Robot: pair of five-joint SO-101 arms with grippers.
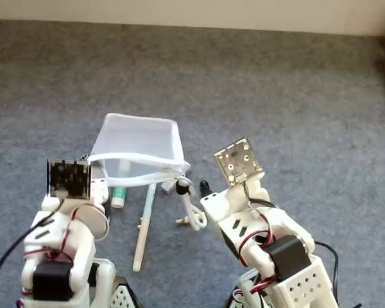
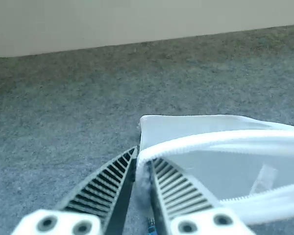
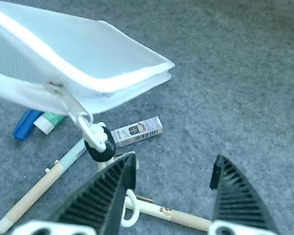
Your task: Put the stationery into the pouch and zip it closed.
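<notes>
The white mesh pouch (image 1: pixel 138 149) is held up off the grey carpet with its mouth open. My left gripper (image 2: pixel 142 169) is shut on the corner of its zipped rim (image 2: pixel 196 143). My right gripper (image 3: pixel 175 164) hangs open just off the pouch's other corner (image 3: pixel 152 73), nothing between its fingers (image 3: pixel 112 188). The zipper pull (image 3: pixel 68 100) dangles there with a white cord and black bead (image 3: pixel 99 146). On the carpet under the pouch lie a small boxed eraser (image 3: pixel 137 131), a long pale pen (image 1: pixel 144 224), a blue-capped stick (image 3: pixel 28 123) and a second pen (image 3: pixel 171 213).
Grey carpet (image 1: pixel 295 90) stretches open beyond and to the right of the pouch. A pale wall (image 2: pixel 112 22) bounds the far side. Both arm bases (image 1: pixel 58 269) stand close to the near edge, with the loose stationery between them.
</notes>
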